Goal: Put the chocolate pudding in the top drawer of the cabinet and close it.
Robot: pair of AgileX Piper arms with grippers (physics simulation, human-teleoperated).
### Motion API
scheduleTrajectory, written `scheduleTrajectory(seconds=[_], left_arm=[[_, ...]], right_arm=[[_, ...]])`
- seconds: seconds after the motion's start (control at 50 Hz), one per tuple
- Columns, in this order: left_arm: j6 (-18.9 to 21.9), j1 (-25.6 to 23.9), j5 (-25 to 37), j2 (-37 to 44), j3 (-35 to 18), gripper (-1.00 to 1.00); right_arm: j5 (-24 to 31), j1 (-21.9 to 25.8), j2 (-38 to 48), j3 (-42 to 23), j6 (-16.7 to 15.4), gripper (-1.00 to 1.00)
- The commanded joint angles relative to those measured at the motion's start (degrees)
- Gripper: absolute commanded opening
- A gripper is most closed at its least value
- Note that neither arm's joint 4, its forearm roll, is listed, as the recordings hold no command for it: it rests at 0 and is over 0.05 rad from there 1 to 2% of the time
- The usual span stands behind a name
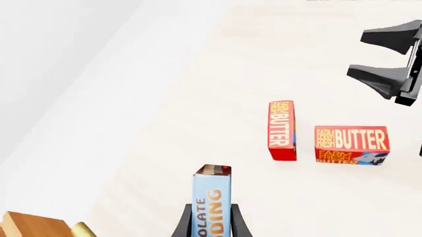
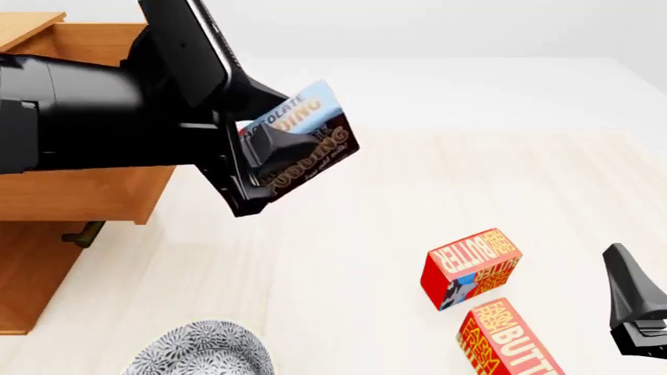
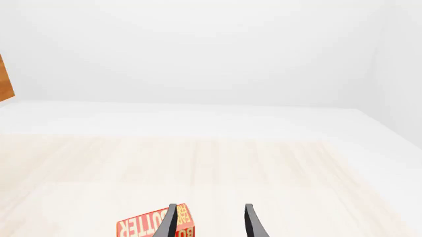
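Cardboard-thin and surely light, the chocolate pudding (image 2: 302, 141) sits clamped across its flat faces in the left gripper (image 2: 273, 156), while the right gripper (image 3: 209, 221) hangs open

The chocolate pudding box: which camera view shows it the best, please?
The front view shows it best: the chocolate pudding hangs tilted in the left gripper, most of its lettered face visible. The left wrist view shows only its narrow blue end between the fingers, cut by the frame. The right wrist view does not show it.
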Motion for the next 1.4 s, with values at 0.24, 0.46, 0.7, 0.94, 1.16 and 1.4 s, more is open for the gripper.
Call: scheduleTrajectory(seconds=[0.24,0.46,0.7,0.94,1.16,1.4], left_arm=[[0.32,2.87,0.83,-2.44,-2.32,-1.00],[1.29,5.43,1.90,-4.42,-2.87,-1.00],[1.57,7.79,3.81,-6.12,-4.43,-1.00],[2.55,10.37,5.81,-7.84,-7.02,-1.00],[2.01,12.97,7.06,-8.86,-9.20,-1.00],[-0.01,14.90,8.59,-8.71,-11.25,-1.00]], right_arm=[[0.13,-0.04,-0.03,-0.01,0.22,1.00],[0.13,-0.05,-0.04,-0.01,0.19,1.00],[0.13,-0.04,-0.04,-0.01,0.23,1.00],[0.12,-0.03,-0.04,-0.01,0.16,1.00],[0.12,-0.03,-0.04,-0.01,0.16,1.00],[0.13,-0.04,-0.03,-0.01,0.21,1.00]])
